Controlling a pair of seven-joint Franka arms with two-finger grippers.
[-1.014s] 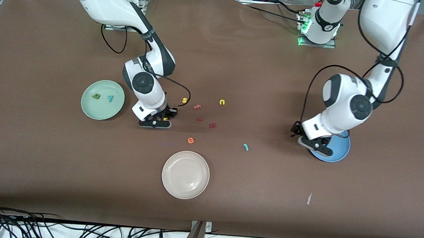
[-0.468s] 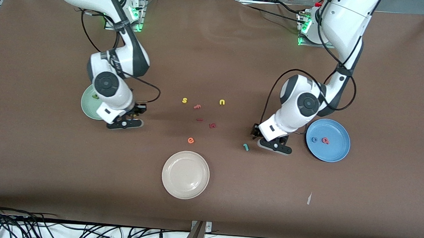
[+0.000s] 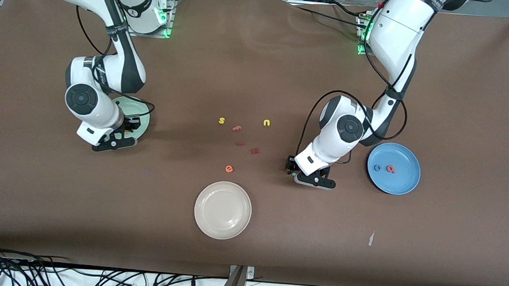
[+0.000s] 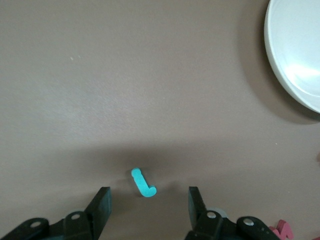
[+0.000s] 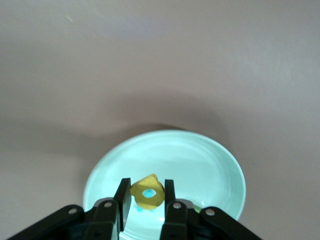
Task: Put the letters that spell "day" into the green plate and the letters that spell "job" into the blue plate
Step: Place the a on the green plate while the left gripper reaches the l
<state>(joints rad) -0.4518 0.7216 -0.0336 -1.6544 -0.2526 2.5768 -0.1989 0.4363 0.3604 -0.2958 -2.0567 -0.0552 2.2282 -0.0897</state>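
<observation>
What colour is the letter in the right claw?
Yellow letter, clearest in the right wrist view, held over the green plate.

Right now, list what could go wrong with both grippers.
1. The right gripper is shut on the yellow letter over the green plate. The letter sits tilted between the fingers, so on release it might stick to a pad or bounce out over the shallow rim.
2. The left gripper hangs open over the teal "j" on the table. The letter lies askew between the fingers, so closing may twist it or pinch it badly.
</observation>
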